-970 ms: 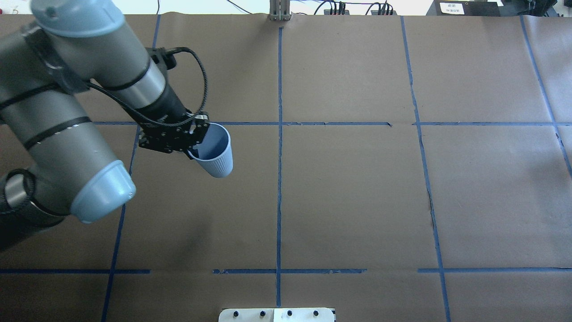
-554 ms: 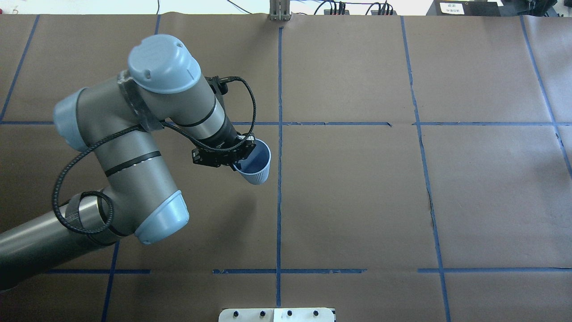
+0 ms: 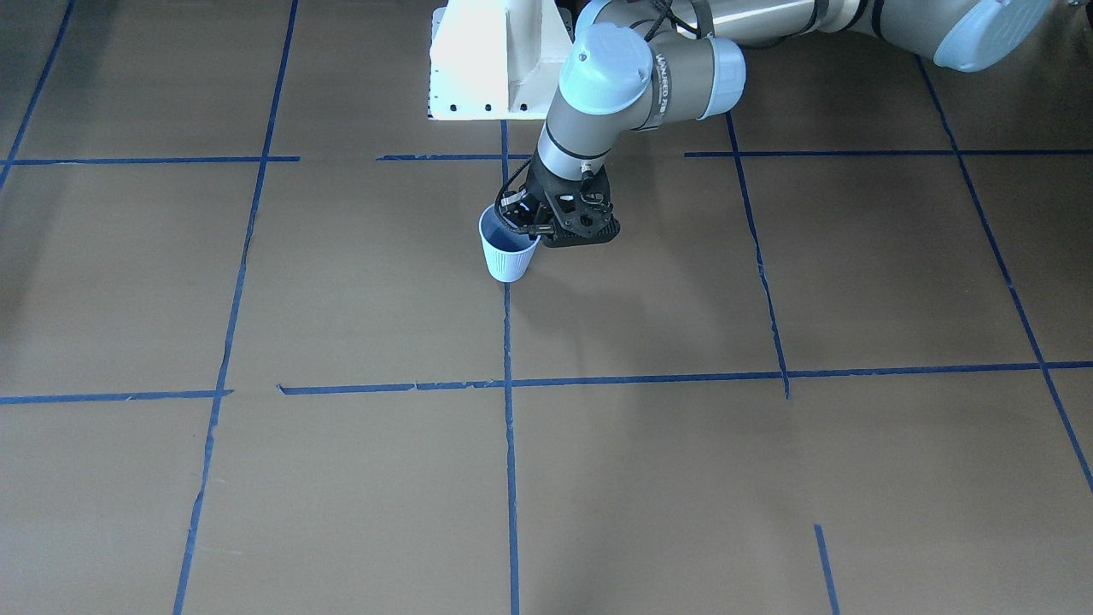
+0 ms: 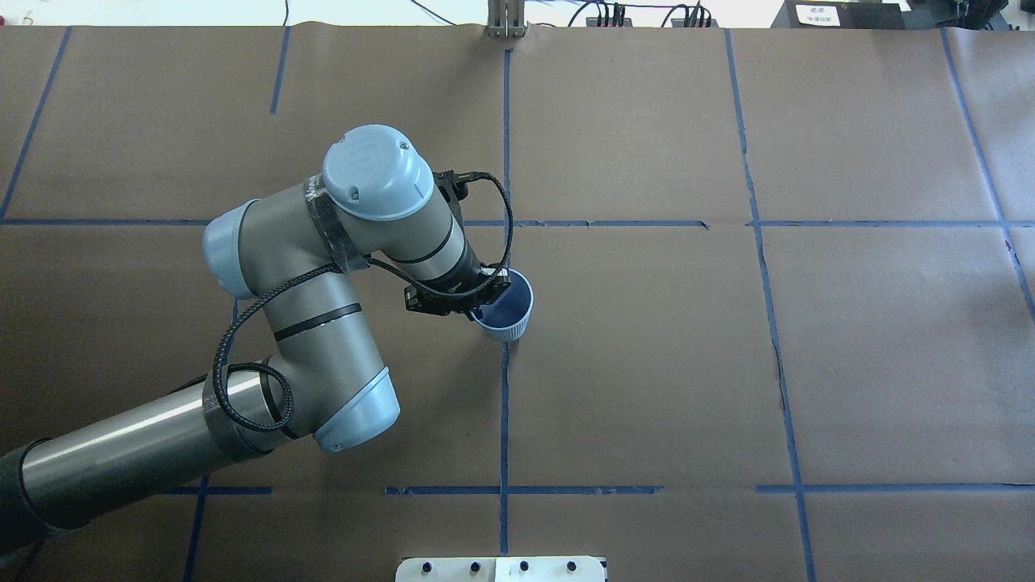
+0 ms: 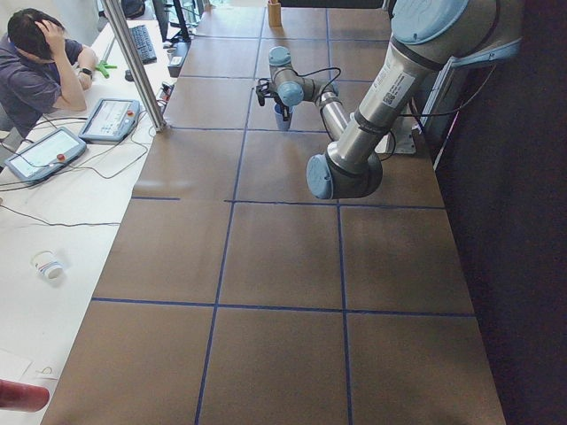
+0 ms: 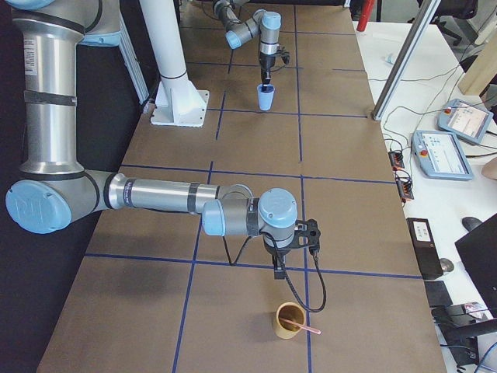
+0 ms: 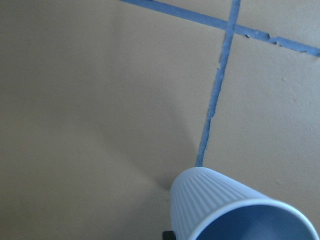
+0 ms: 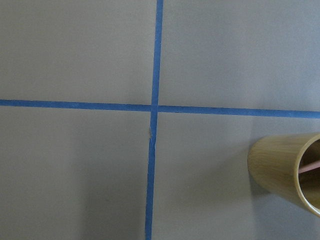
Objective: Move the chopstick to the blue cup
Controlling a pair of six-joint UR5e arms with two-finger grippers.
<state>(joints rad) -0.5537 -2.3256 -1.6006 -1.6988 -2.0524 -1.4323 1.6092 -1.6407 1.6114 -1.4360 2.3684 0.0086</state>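
One blue cup: light blue, ribbed sides tapering to the base, darker blue inside, upright. One left pincer, mine, clamped on the blue cup at its rim. One chopstick: thin, pale pinkish-tan, leaning in one wooden cup, well apart from the blue cup. One right pincer, also well apart from the blue cup; wide or narrow, I cannot tell.
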